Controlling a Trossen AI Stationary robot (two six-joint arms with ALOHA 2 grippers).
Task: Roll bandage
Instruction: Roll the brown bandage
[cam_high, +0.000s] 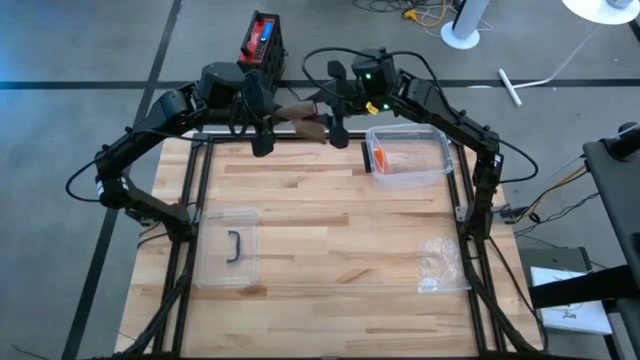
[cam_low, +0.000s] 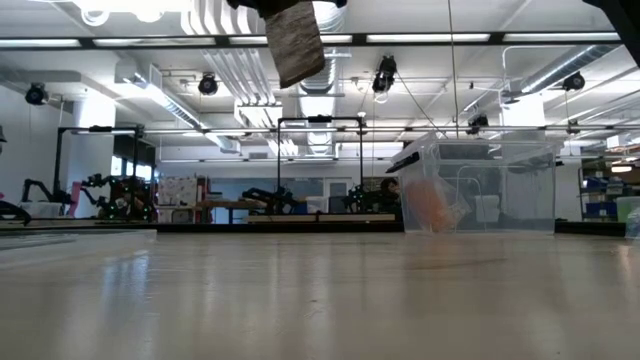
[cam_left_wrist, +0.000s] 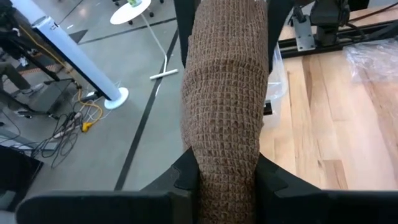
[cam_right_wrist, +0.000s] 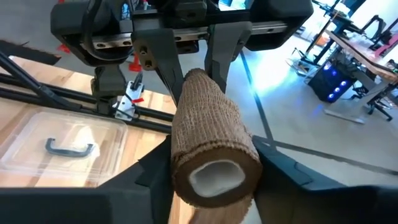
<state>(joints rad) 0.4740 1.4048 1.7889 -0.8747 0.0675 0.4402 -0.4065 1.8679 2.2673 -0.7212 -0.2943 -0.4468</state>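
A brown woven bandage (cam_high: 300, 116), wound into a roll with a white core (cam_right_wrist: 214, 177), is held in the air over the table's far edge by my left gripper. My left gripper (cam_high: 264, 128) is shut on one end of it and my right gripper (cam_high: 336, 124) is closing on the other. The low view shows part of the bandage (cam_low: 295, 40) high above the table top, at the picture's top edge. The left wrist view looks along the roll (cam_left_wrist: 224, 106) toward the right gripper. My left gripper pinches one end of the roll (cam_left_wrist: 227, 186) between its two fingers (cam_left_wrist: 183, 180), coming level from the table's left. The roll points straight away from the fingers and is lifted clear of the table. My right gripper, still open, has the roll's opposite end, the one with the open white core (cam_right_wrist: 211, 149), between its two fingers (cam_right_wrist: 280, 171), coming level from the table's right. The roll lies along the fingers, clear of the table.
A clear plastic box (cam_high: 408, 155) holding something orange stands at the far right. Its lid with a dark handle (cam_high: 228, 245) lies at the near left. A clear plastic bag (cam_high: 440, 262) lies at the near right. A red and black device (cam_high: 262, 40) stands beyond the far edge.
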